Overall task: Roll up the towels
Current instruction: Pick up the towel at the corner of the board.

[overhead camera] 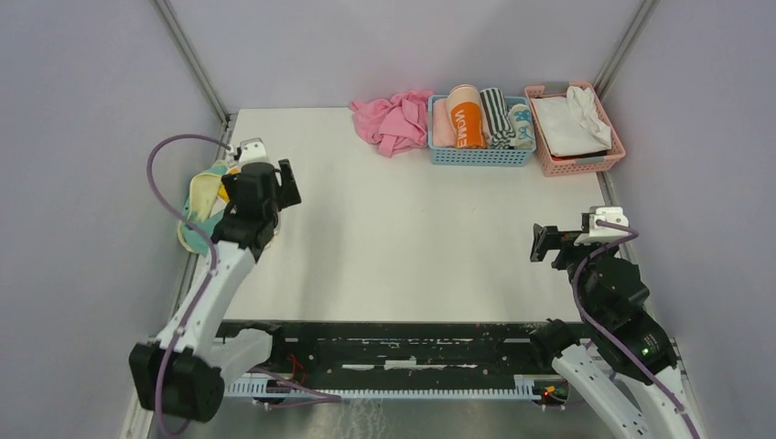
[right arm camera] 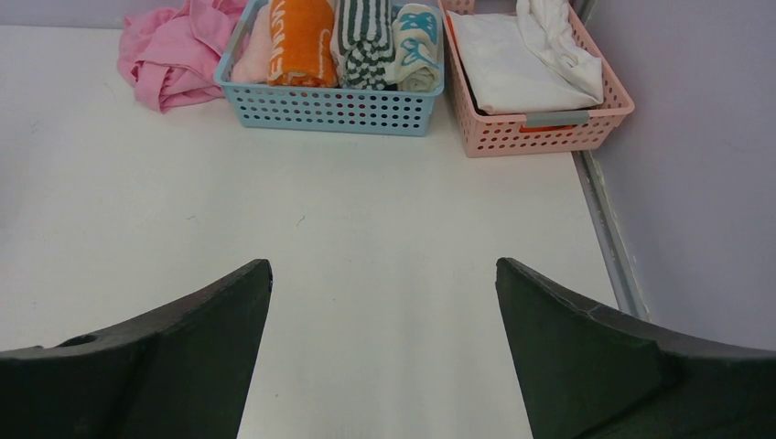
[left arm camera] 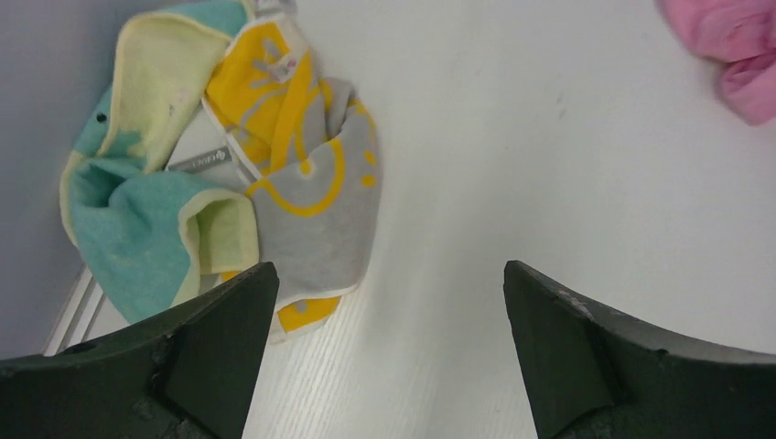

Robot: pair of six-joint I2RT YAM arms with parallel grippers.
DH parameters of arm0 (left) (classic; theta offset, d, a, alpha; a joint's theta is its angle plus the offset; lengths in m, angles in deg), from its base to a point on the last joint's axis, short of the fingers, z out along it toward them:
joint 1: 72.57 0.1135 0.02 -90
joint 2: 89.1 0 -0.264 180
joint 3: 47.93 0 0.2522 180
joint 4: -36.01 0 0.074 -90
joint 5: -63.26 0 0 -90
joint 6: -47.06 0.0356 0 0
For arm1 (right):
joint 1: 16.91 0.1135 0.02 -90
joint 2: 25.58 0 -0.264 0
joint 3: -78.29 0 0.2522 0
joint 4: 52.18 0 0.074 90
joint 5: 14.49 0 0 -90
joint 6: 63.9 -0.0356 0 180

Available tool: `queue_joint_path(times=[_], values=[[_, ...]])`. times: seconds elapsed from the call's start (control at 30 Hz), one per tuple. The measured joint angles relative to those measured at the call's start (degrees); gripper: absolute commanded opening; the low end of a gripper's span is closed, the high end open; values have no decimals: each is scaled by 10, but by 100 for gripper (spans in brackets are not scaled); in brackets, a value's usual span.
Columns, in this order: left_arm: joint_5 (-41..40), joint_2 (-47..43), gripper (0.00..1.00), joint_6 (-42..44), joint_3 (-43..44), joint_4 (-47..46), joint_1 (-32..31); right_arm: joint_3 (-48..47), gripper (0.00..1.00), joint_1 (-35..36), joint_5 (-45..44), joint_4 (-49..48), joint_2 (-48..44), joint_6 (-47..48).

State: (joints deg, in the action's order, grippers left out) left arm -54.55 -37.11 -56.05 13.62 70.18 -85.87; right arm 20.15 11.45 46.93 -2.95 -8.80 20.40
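Note:
Two crumpled towels lie in a heap at the table's left edge. The pale yellow and teal towel [left arm camera: 137,210] lies at the left of the left wrist view, and the light grey towel with yellow marks [left arm camera: 316,192] lies beside it, partly over it. In the top view the heap [overhead camera: 203,206] is mostly hidden behind the left arm. My left gripper [left arm camera: 389,283] is open and empty, well above the table, with the grey towel's corner near its left finger. My right gripper [right arm camera: 384,274] is open and empty above bare table at the right [overhead camera: 556,243].
A pink cloth [overhead camera: 395,119] lies crumpled at the back centre. A blue basket [overhead camera: 480,154] with several rolled towels stands to its right. A pink basket [overhead camera: 575,155] with white cloth stands at the back right corner. Grey walls close both sides.

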Motion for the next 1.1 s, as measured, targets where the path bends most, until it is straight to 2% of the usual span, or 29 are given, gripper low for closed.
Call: queue_joint_path(times=[0.07, 0.2, 0.3, 0.43, 0.53, 0.67, 0.7, 0.77, 0.9, 1.0, 1.1], values=[[26, 92, 98, -8, 34, 6, 44, 0, 100, 0, 11, -1, -4, 0], [73, 216, 95, -30, 55, 13, 146, 1, 100, 0, 29, -2, -16, 0], [87, 288, 93, -47, 76, 30, 180, 2, 100, 0, 38, -3, -25, 0], [94, 377, 84, -51, 118, 35, 184, 3, 100, 0, 47, -3, -36, 0], [100, 435, 72, -51, 151, 35, 184, 3, 100, 0, 55, -3, -43, 0], [105, 502, 36, -50, 183, 35, 184, 4, 100, 0, 58, -3, -52, 0], [109, 515, 30, -49, 188, 36, 184, 5, 100, 0, 59, -3, -54, 0], [121, 531, 24, -47, 195, 39, 184, 5, 100, 0, 59, -3, -55, 0], [150, 513, 20, -44, 198, 50, 168, 7, 100, 0, 59, -3, -55, 0], [183, 468, 20, -44, 201, 70, 123, 7, 100, 0, 59, -3, -55, 0], [222, 409, 19, -44, 228, 85, 47, 8, 100, 0, 61, -3, -55, 0]])
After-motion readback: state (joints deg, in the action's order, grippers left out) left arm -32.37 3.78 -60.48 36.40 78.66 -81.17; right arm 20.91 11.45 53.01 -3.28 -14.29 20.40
